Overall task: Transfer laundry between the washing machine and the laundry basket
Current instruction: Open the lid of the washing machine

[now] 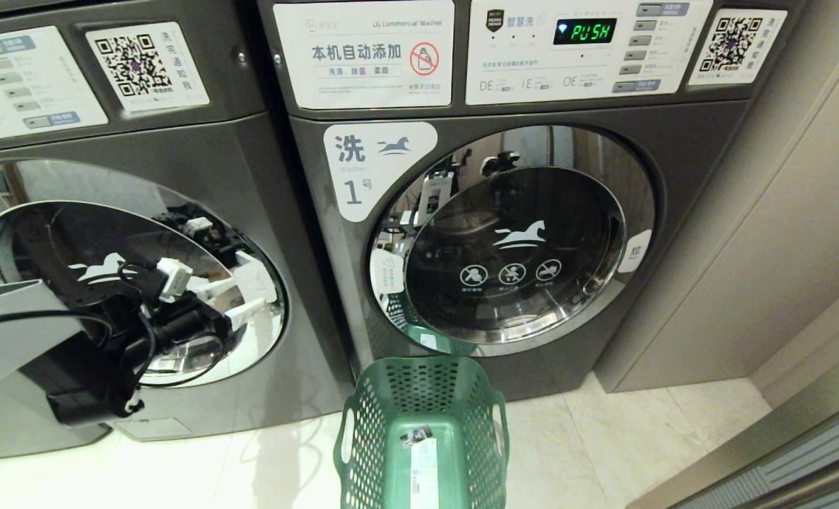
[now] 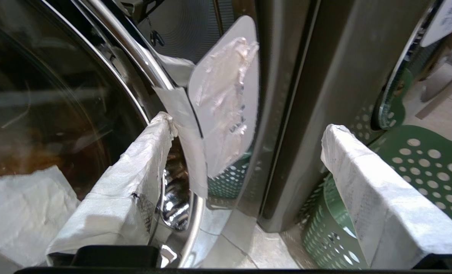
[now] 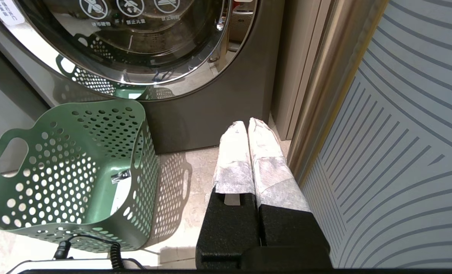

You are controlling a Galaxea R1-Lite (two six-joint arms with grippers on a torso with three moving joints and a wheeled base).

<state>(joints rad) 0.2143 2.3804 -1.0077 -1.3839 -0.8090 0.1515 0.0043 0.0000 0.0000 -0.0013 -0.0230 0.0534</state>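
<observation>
The left gripper (image 2: 245,152) is held against the front of the left washer (image 1: 249,177), at the right-hand edge of its round door (image 1: 143,283). Its fingers (image 2: 134,179) are spread wide and nothing is grasped between them; in the left wrist view one finger lies at the chrome door rim (image 2: 142,64), by a taped white tag (image 2: 222,99), while the other stands off before the gap between the two machines. The door appears shut, and the laundry cannot be made out with certainty; only a dim warm-coloured patch is seen behind the dark glass.

The basket (image 1: 370,417) stands on the floor (image 1: 638,438) just before the washer labelled 1 (image 1: 688,177), and it is seen to be empty apart from its white tag (image 1: 423,466). The right gripper (image 3: 248,129) is parked low beside the wall panel (image 3: 401,114), its fingers pressed together on nothing.

The step in hand is judged to be the opening of the door, so the task is barely begun. For the next move, a finger would have to be hooked behind the rim and the door swung outward. A slip off the smooth chrome is the likely risk.
</observation>
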